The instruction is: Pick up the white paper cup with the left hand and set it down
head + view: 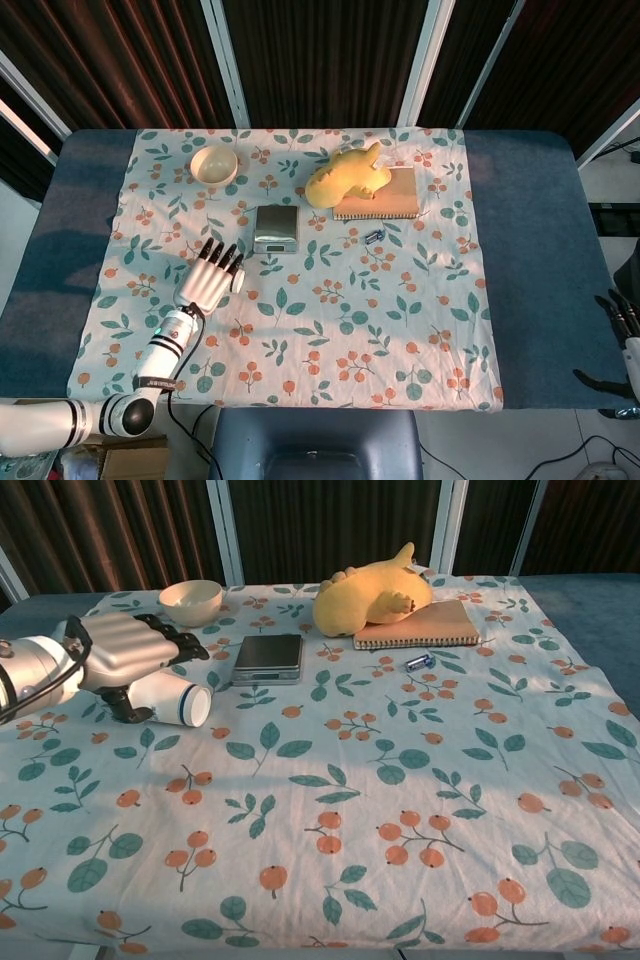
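The white paper cup [178,700] with a blue band lies on its side on the floral cloth at the left, its bottom toward the right. My left hand [130,652] lies over the cup's mouth end, fingers stretched across its top and the thumb down on the near side, not closed around it. From the head view the left hand [210,278] covers nearly all of the cup [238,278]. My right hand [622,325] hangs off the table's right edge, fingers apart and holding nothing.
A cream bowl [191,601] stands behind the cup. A small grey scale [268,654] lies just right of the hand. Further back right, a yellow plush toy [370,598] rests on a notebook [420,625], with a small battery [418,662] in front.
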Tool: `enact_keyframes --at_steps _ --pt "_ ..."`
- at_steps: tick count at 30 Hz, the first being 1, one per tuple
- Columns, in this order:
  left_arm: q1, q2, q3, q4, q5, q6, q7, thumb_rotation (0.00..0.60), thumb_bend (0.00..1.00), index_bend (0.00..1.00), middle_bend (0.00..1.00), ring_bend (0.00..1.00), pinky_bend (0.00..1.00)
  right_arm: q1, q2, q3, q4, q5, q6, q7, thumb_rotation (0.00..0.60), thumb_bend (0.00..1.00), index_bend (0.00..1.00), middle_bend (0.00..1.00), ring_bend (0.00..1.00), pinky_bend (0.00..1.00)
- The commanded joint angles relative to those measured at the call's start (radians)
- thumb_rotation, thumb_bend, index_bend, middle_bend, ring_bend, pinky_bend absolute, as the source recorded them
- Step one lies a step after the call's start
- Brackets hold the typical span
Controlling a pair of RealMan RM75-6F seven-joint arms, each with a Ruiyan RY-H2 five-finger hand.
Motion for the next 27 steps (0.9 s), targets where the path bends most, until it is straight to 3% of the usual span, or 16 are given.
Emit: enact_keyframes --at_steps 1,17,21,24,25,27 --pt "-0.053 -0.026 0.009 -0.020 -0.105 0.007 0.060 0.600 0.35 0.00 0.00 0.00 0.00 0.004 -0.004 -0.001 -0.002 0.000 -0.006 -0.005 0.600 0.00 0.00 0.00 0.00 0.00" --pt "-0.135 -0.075 0.039 0.061 -0.271 0.007 0.096 0.600 0.37 0.00 0.00 0.00 0.00 0.000 0.000 -0.005 0.013 0.011 -0.012 0.007 0.600 0.00 0.00 0.00 0.00 0.00" --pt "-0.140 -0.076 0.043 0.062 -0.277 0.011 0.100 0.600 0.40 0.01 0.04 0.00 0.00 0.002 0.000 -0.007 0.016 0.013 -0.019 0.008 0.600 0.00 0.00 0.00 0.00 0.00" --pt "-0.142 -0.080 0.049 0.070 -0.263 0.025 0.087 0.600 0.44 0.13 0.17 0.00 0.00 0.004 -0.002 -0.009 0.023 0.016 -0.027 0.011 0.600 0.00 0.00 0.00 0.00 0.00" --pt "-0.140 -0.083 0.053 0.075 -0.262 0.025 0.080 0.600 0.45 0.22 0.20 0.00 0.00 0.004 -0.003 -0.009 0.027 0.018 -0.029 0.013 0.600 0.00 0.00 0.00 0.00 0.00" --pt "-0.140 -0.086 0.060 0.083 -0.255 0.028 0.075 0.600 0.46 0.29 0.24 0.01 0.00 0.004 -0.003 -0.011 0.031 0.016 -0.031 0.011 0.600 0.00 0.00 0.00 0.00 0.00"
